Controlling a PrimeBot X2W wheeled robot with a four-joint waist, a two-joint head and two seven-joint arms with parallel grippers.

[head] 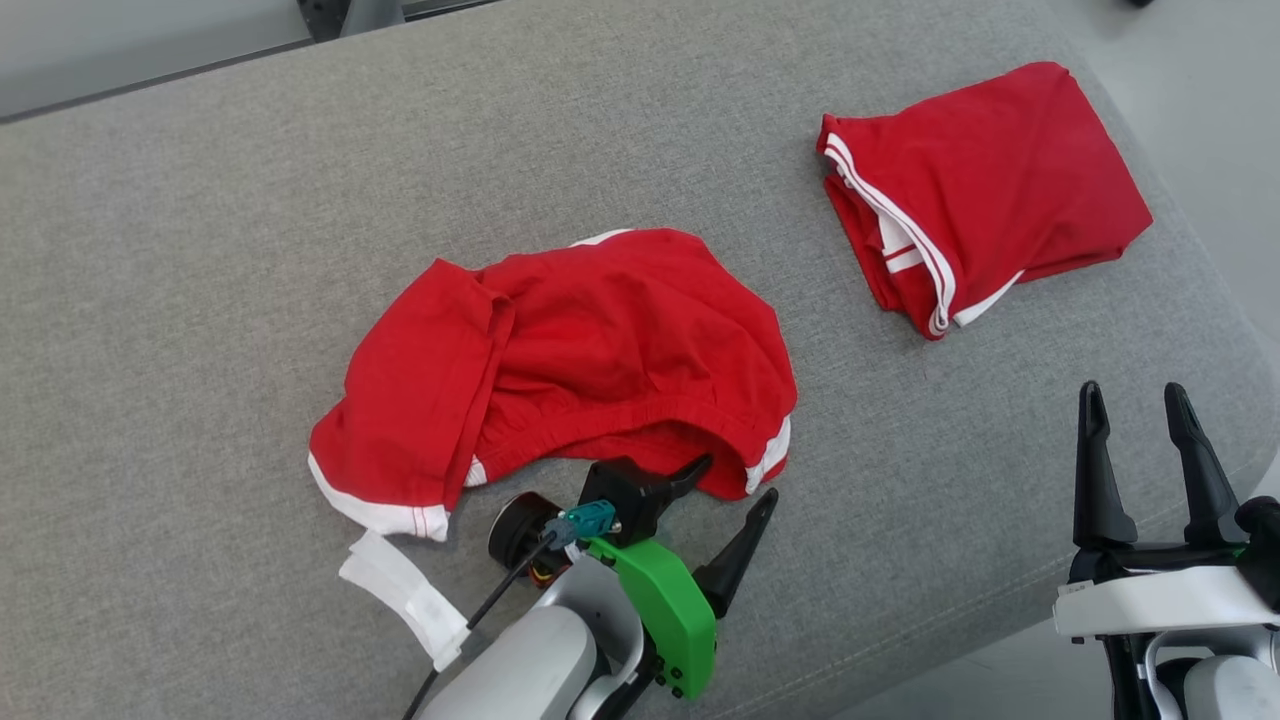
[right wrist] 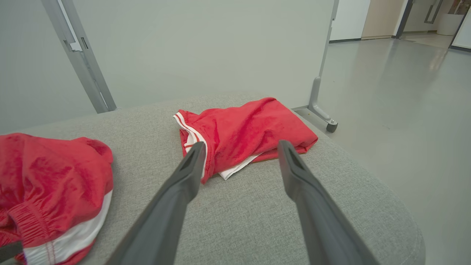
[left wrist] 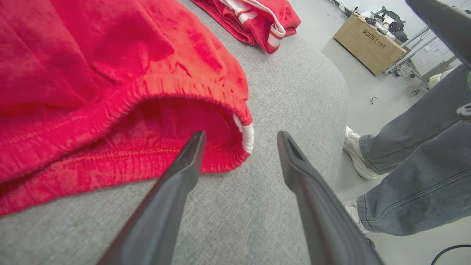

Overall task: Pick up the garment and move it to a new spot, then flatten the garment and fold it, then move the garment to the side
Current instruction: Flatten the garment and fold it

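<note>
At the lower left of your head view, a white strip of cloth (head: 404, 596) lies on the grey padded surface (head: 200, 300), just beside the lower left corner of the garment (head: 560, 360). The garment is red with white trim, loose and rumpled, near the middle of the surface and towards its front edge, with the elastic waistband facing the robot.

Your left claw (head: 738, 478) sits right at that waistband, near its right end, with its fingers spread apart and nothing between them. In the left wrist view the left claw (left wrist: 241, 134) points at the gaping waistband: one finger overlaps the garment (left wrist: 110, 121), though you cannot tell whether it touches, and the other is over bare grey cloth.

Further right and further back, well apart from the first, a second red garment (head: 985, 190) lies folded near the surface's right edge.

Your right claw (head: 1131, 392) hangs at the lower right over the front right corner, fingers apart and empty. In the right wrist view the right claw (right wrist: 241, 144) points at the folded piece.

Off the right edge, the left wrist view shows a person's legs (left wrist: 415, 176) in grey jeans and a cardboard box (left wrist: 369, 42) on the floor.
</note>
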